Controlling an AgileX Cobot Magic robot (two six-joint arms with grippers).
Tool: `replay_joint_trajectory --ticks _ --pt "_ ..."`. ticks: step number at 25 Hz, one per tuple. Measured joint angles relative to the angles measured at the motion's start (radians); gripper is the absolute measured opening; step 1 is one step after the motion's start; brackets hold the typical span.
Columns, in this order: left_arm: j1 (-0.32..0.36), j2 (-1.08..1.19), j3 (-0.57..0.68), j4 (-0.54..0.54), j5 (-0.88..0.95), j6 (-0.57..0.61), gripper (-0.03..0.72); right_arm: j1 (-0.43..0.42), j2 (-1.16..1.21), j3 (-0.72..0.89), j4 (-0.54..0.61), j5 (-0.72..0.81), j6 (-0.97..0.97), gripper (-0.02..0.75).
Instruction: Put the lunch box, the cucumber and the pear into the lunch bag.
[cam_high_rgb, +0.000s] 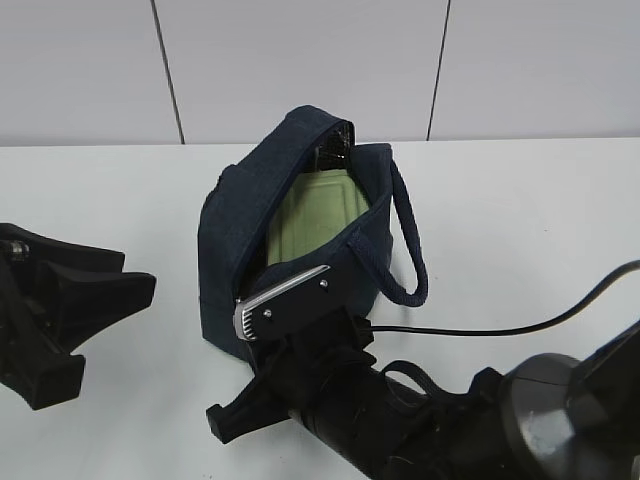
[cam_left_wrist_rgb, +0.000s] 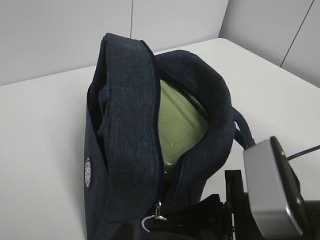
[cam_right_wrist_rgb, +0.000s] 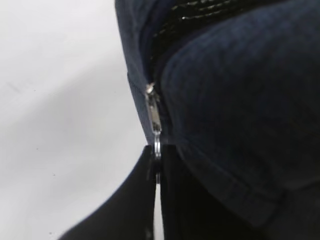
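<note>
The navy lunch bag (cam_high_rgb: 235, 230) stands mid-table with its top zipper open. The lunch box's pale green lid (cam_high_rgb: 315, 215) shows inside it, also in the left wrist view (cam_left_wrist_rgb: 180, 125). The cucumber and the pear are not in view. My right gripper (cam_right_wrist_rgb: 157, 167) is shut on the silver ring pull (cam_right_wrist_rgb: 157, 147) at the bag's near end (cam_right_wrist_rgb: 240, 100). The ring pull also shows in the left wrist view (cam_left_wrist_rgb: 150, 221) on the bag (cam_left_wrist_rgb: 125, 150). My left gripper (cam_high_rgb: 115, 330) is open and empty, well left of the bag.
A black cable (cam_high_rgb: 480, 330) runs over the white table (cam_high_rgb: 520, 220) right of the bag. The bag's loop handle (cam_high_rgb: 410, 250) hangs on its right side. The right arm's silver camera (cam_high_rgb: 280, 300) sits against the bag's near end. A wall stands behind.
</note>
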Motion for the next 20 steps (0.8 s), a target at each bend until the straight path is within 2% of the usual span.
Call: replay_joint_trajectory --ticks 2,20 --pt "0.000 0.000 0.000 0.000 0.000 0.000 0.241 0.000 0.000 0.000 0.000 0.000 -0.002 0.000" --pt "0.000 0.000 0.000 -0.002 0.000 0.000 0.241 0.000 -0.175 0.000 0.002 0.224 -0.133 0.000"
